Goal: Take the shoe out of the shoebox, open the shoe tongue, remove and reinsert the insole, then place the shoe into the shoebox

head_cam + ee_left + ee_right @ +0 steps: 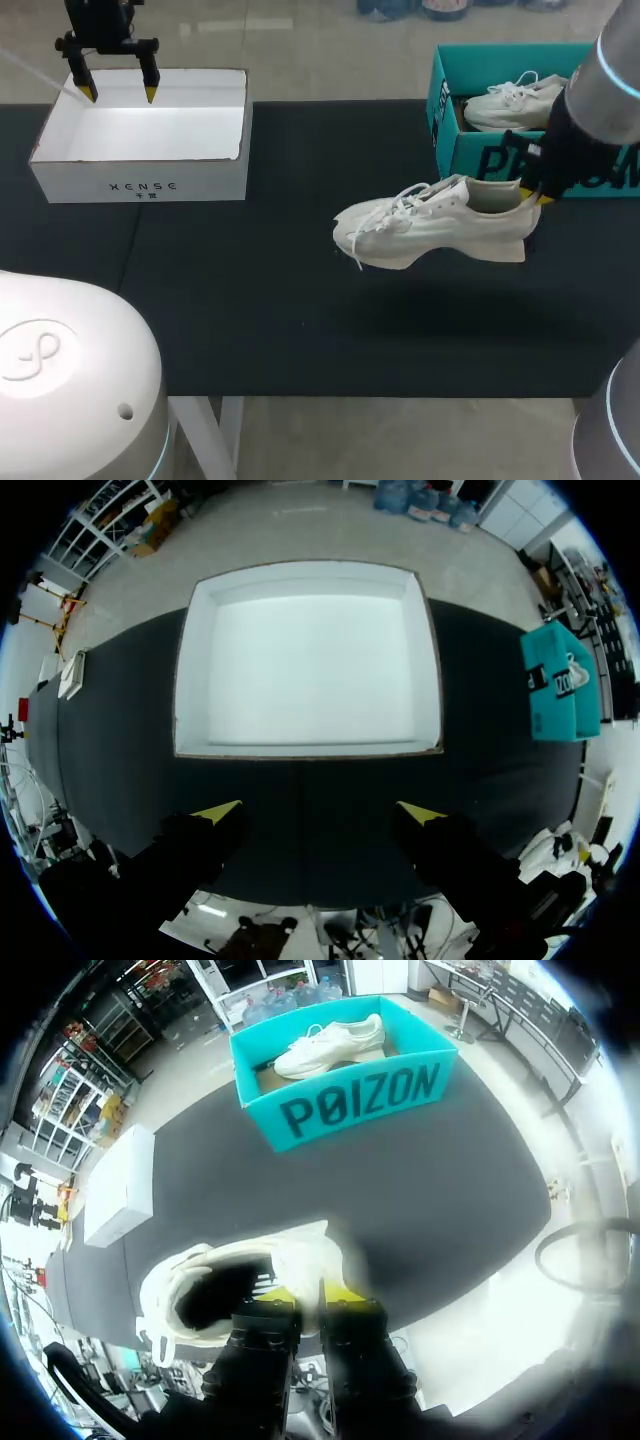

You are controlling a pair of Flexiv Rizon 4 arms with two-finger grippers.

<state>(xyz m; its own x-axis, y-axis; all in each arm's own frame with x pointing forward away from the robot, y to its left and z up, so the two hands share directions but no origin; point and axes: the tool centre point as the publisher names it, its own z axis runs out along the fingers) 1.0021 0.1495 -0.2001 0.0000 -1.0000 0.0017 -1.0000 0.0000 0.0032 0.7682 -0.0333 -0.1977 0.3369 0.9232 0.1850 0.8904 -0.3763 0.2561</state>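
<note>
The right gripper (320, 1295) pinches the heel collar of the white shoe (430, 230), its yellow tips close together with the heel wall between them. The shoe sticks out to the left of it, toe pointing left, sole clear of the counter (300, 330) beneath. Well ahead of this gripper stands the teal shoebox (350, 1110), with a second shoe (330, 1045) lying inside.

The shoe looks light, with a soft upper, loose laces and a thicker, stiffer sole. Held only by the thin heel wall, it will likely sag or swing at the toe. The heel is still the firmest place to take it. The tongue and insole should be floppy and are best nipped at a free edge.

The left gripper (318, 813) hovers with fingers wide and holding nothing. The white box (195, 680) lies open just ahead of its tips, well apart from the shoe
</note>
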